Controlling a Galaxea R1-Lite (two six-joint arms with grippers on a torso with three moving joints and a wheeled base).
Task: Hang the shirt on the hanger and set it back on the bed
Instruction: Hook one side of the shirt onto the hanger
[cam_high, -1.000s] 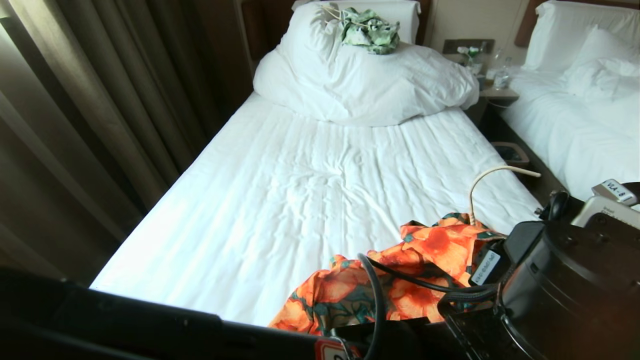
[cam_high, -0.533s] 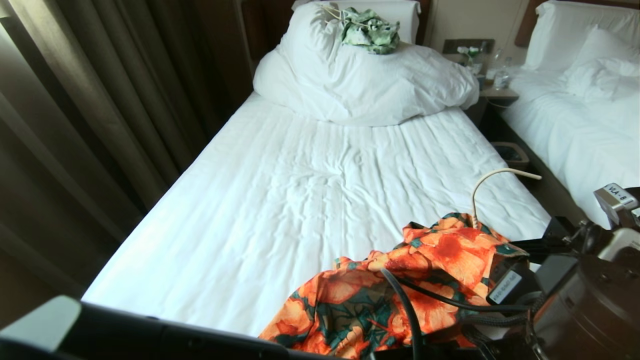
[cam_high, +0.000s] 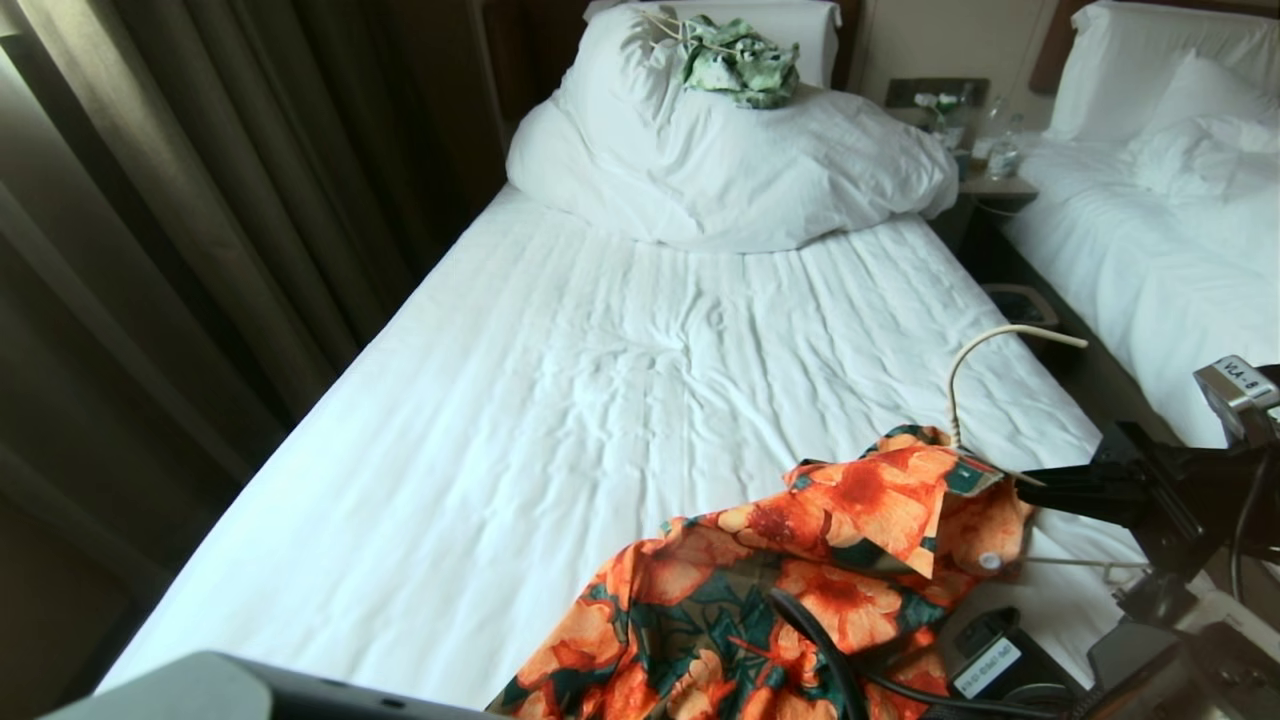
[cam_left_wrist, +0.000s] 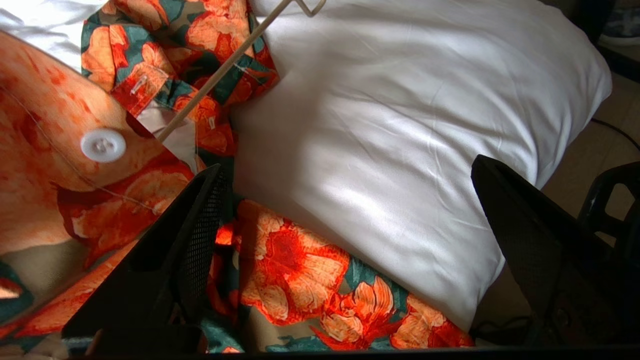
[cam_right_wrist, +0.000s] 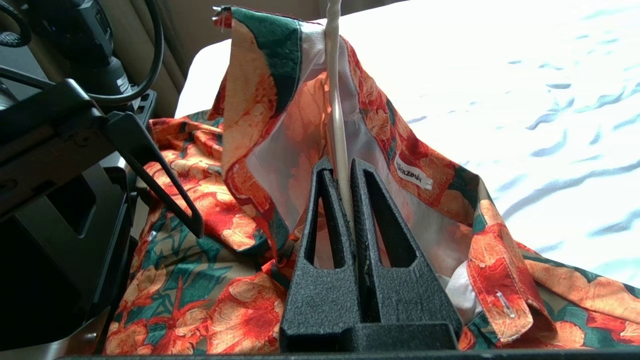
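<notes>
**Shirt only partly on hanger, not yet set down**

Shirt (cam_high: 790, 590) is seen draped at the near right corner of the bed (cam_high: 560, 420), hanger (cam_right_wrist: 336, 115) threaded through the collar. Right gripper (cam_right_wrist: 350, 200) is clamped on the hanger stem; left gripper (cam_left_wrist: 345, 210) is spread wide, empty, over the bed's edge beside the shirt. Getting the other shoulder onto the hanger, then lowering and release judged left. Neck label (cam_right_wrist: 413, 176) writing unreadable; tag (cam_high: 1238, 382) reads "VLA-8".

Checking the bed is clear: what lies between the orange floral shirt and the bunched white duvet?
Only bare wrinkled sheet between shirt and duvet, per the head view.
</notes>
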